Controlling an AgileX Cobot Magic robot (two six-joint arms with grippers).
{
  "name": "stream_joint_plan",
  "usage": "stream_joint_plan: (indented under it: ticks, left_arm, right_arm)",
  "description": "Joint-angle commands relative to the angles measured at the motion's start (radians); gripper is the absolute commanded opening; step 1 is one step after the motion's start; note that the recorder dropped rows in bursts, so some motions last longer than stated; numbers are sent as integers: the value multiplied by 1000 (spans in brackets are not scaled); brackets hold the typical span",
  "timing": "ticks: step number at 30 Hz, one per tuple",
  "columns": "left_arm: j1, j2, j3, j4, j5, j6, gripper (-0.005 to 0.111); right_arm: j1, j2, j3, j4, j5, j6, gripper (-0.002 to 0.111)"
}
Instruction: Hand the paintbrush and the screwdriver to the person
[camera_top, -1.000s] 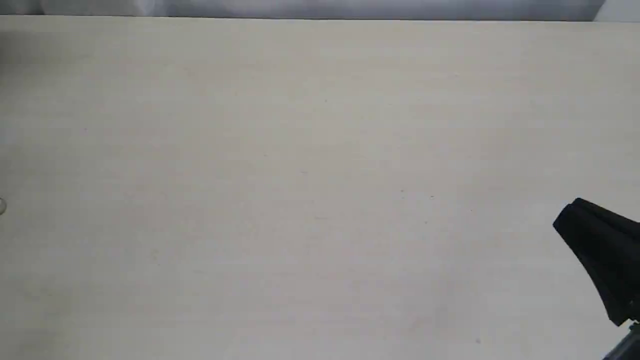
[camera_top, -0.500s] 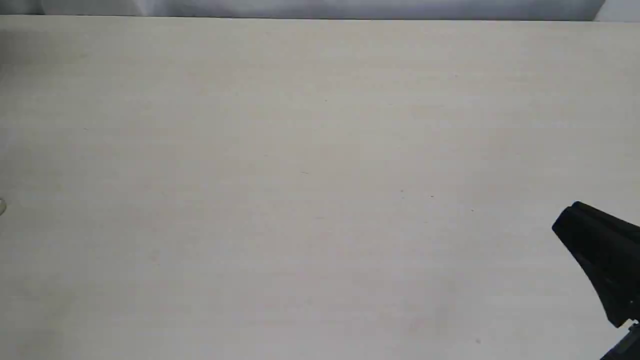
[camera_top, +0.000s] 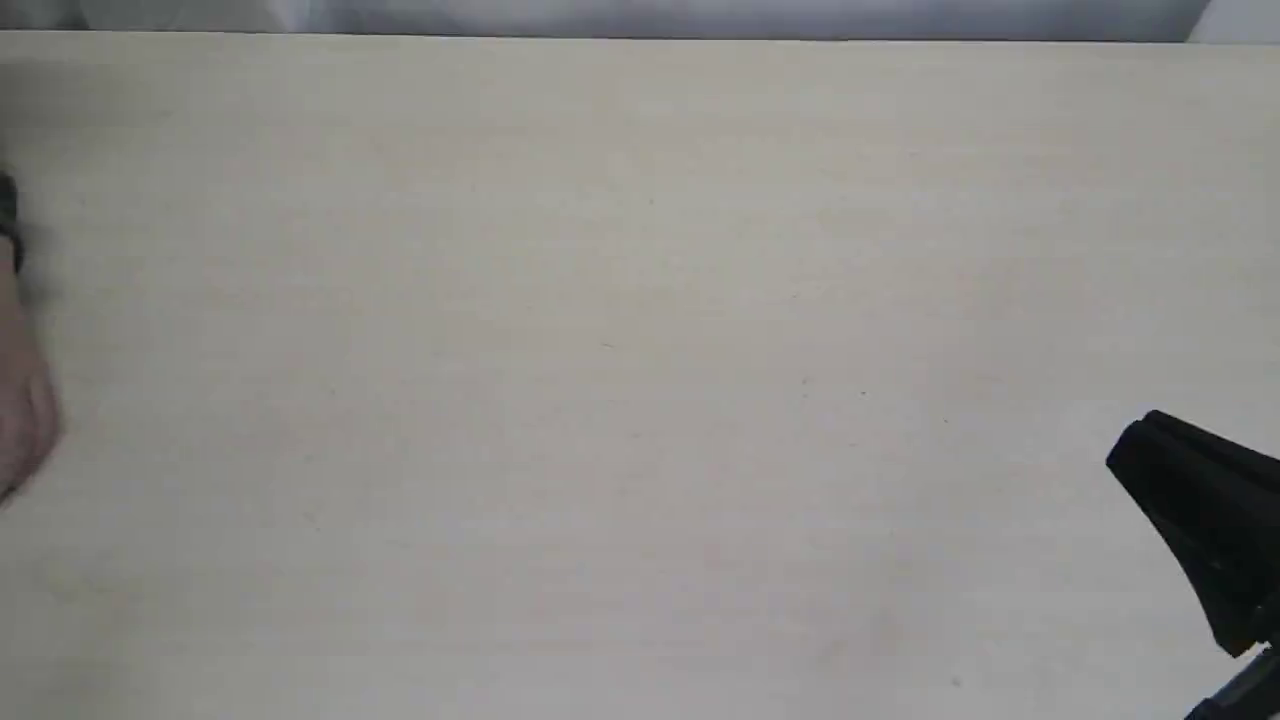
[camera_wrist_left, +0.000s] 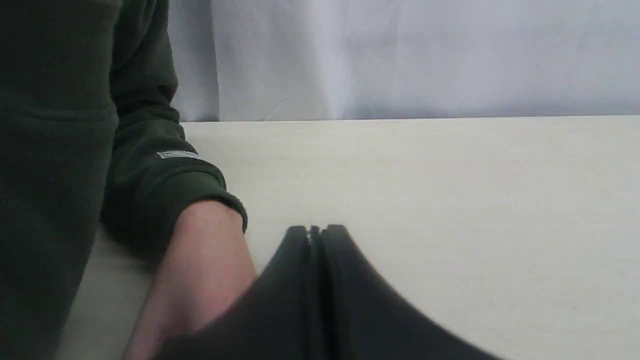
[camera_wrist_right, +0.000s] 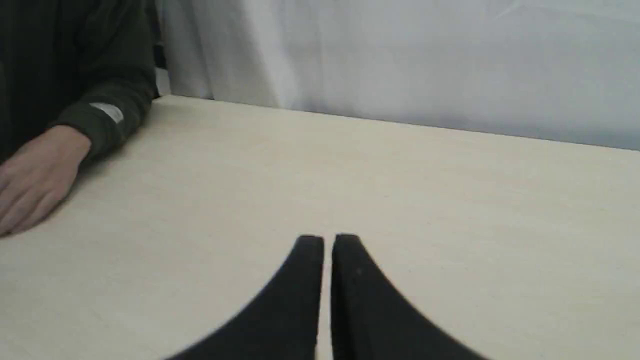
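Neither the paintbrush nor the screwdriver shows in any view. The person's hand (camera_top: 22, 420) enters at the far left edge of the exterior view, palm down on the table. The same hand (camera_wrist_right: 35, 177) and its dark green sleeve (camera_wrist_right: 80, 65) with a white label appear in the right wrist view. The forearm (camera_wrist_left: 200, 265) lies close beside my left gripper (camera_wrist_left: 315, 231), which is shut and empty. My right gripper (camera_wrist_right: 327, 241) is shut with a thin slit between its fingers and holds nothing. It sits at the exterior view's right edge as a black shape (camera_top: 1190, 500).
A pale wooden table (camera_top: 640, 350) fills the exterior view with nothing lying on it. A grey-white curtain (camera_wrist_right: 400, 55) hangs behind the table's far edge. The person's dark green torso (camera_wrist_left: 50, 175) stands at the table's left side.
The person's hand has come into the exterior view at the left edge. My right gripper has drifted slightly downward at the right edge.
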Motion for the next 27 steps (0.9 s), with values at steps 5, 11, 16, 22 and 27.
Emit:
stream_joint_plan:
  ticks: [5, 11, 16, 22, 27]
  left_arm:
    - [-8, -2, 2, -4, -11, -2, 0]
    - [-8, -2, 2, -4, -11, -2, 0]
    - [-8, -2, 2, -2, -11, -2, 0]
    - [-8, -2, 2, -2, -11, -2, 0]
    - [-8, -2, 2, -2, -11, -2, 0]
  right_arm:
    - [-203, -143, 5, -20, 251, -9, 4]
    - [-334, -159, 5, -39, 268, -9, 4]
    - [-436, -159, 5, -39, 268, -9, 4]
    - [-476, -159, 5, -39, 268, -9, 4]
    - [-476, -159, 5, -39, 268, -9, 4]
